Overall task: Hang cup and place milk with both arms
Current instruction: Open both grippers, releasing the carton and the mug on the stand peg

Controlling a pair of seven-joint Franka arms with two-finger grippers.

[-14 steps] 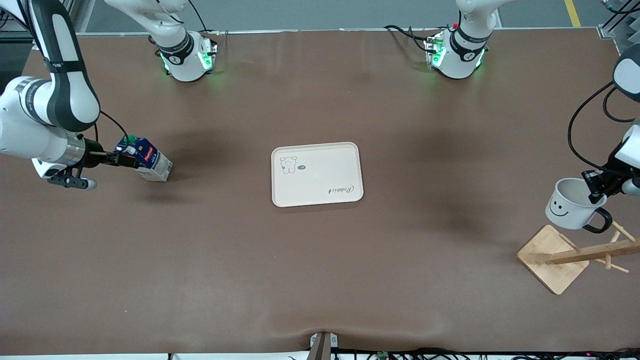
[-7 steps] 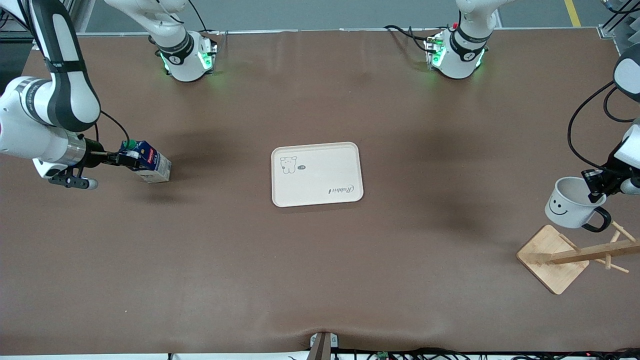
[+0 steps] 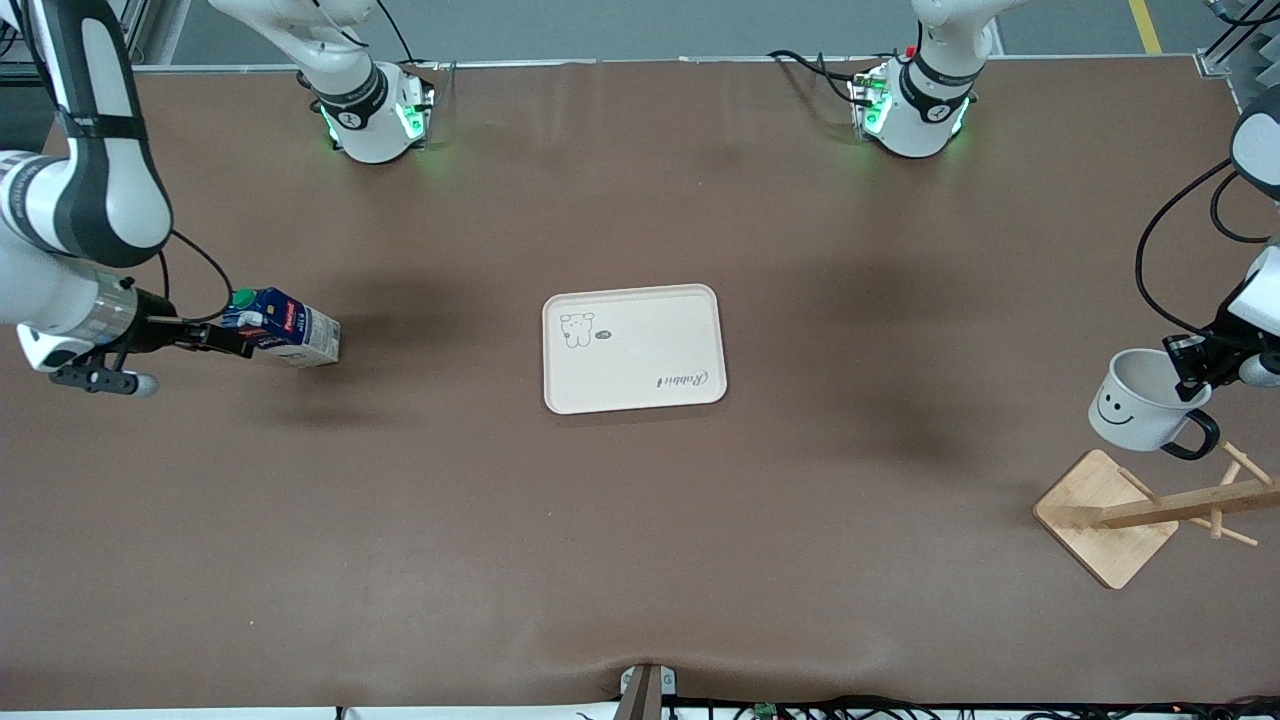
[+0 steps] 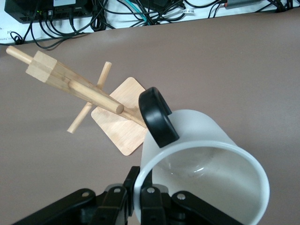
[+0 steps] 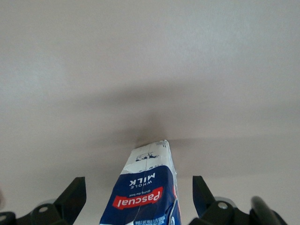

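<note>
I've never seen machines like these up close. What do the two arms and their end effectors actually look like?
Both arms are glossy white tubes with rounded joints ringed in black bands. Their round bases glow green, and black cables loop along them. The right arm's end effector and the left arm's end effector are small black two-fingered claws; a silver metal ring sits at the right arm's wrist.

The black left gripper (image 4: 140,199) pinches the rim of the white round cup (image 4: 206,164), whose black loop handle (image 4: 157,115) sits near the wooden peg rack (image 4: 89,96).
</note>
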